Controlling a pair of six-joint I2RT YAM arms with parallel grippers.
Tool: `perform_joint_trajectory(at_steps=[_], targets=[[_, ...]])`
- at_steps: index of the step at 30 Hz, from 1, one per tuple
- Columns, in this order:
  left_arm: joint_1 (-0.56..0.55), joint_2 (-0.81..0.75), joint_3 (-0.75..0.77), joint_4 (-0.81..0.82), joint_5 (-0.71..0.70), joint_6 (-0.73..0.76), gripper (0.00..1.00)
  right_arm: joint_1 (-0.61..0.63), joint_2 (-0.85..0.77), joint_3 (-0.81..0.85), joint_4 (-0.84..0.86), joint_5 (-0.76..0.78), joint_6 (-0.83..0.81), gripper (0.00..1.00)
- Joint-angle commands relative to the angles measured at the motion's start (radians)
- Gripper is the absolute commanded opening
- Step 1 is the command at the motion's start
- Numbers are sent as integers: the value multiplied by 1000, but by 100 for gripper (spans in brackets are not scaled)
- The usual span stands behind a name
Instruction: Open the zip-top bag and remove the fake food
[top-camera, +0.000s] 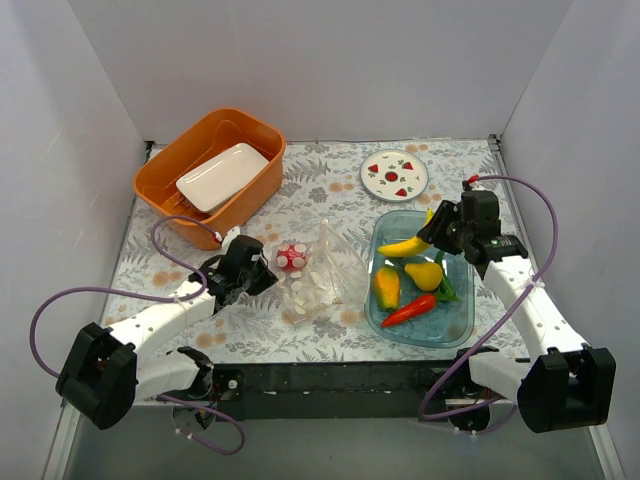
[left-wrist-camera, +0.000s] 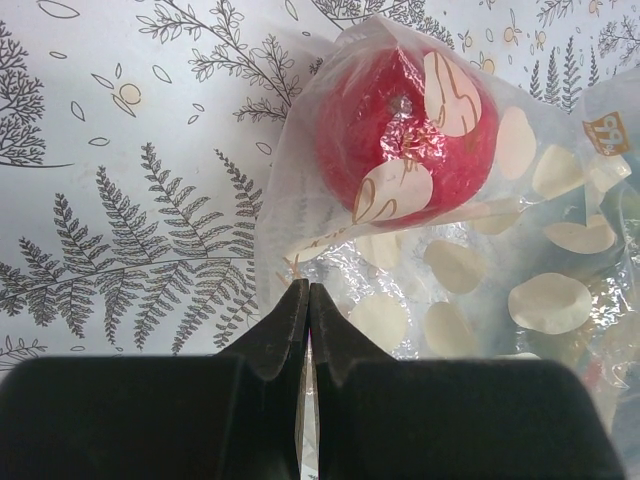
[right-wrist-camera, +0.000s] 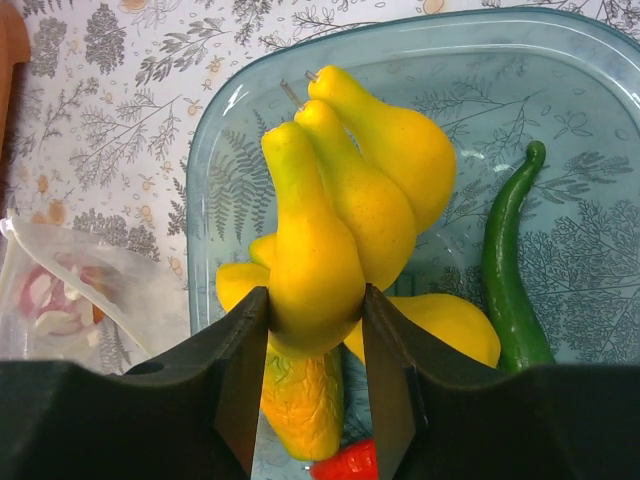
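Note:
The zip-top bag (top-camera: 325, 275) lies at the table's middle with a red tomato (top-camera: 290, 257) inside its left end. In the left wrist view the tomato (left-wrist-camera: 400, 130) shows through the dotted bag (left-wrist-camera: 480, 300). My left gripper (left-wrist-camera: 308, 295) is shut on the bag's left edge, with film pinched between the jaws. My right gripper (right-wrist-camera: 312, 310) is shut on a yellow banana bunch (right-wrist-camera: 320, 230) and holds it over the blue tray (right-wrist-camera: 230, 110). In the tray lie a yellow pear (top-camera: 425, 272), an orange-yellow piece (top-camera: 386, 287), a long red pepper (top-camera: 410, 310) and a green pepper (right-wrist-camera: 505, 270).
An orange basin (top-camera: 160, 185) holding a white rectangular dish (top-camera: 222, 175) stands at the back left. A white plate printed with strawberries (top-camera: 394, 175) lies at the back, beyond the blue tray (top-camera: 455, 320). White walls enclose the table.

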Motion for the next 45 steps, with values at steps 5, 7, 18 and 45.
perform_joint_trajectory(at_steps=[5, 7, 18, 45], targets=[[5, -30, 48, 3, 12, 21, 0, -13, -24, 10, 8, -31, -25, 69], [5, -27, 55, 5, 19, 22, 0, -15, -30, 17, -23, -37, -35, 77], [5, -38, 89, -20, 8, 28, 1, 24, -50, 82, -84, -105, -73, 68], [8, 315, 405, -32, -216, 152, 21, 485, 381, 183, 184, -134, 77, 52]])
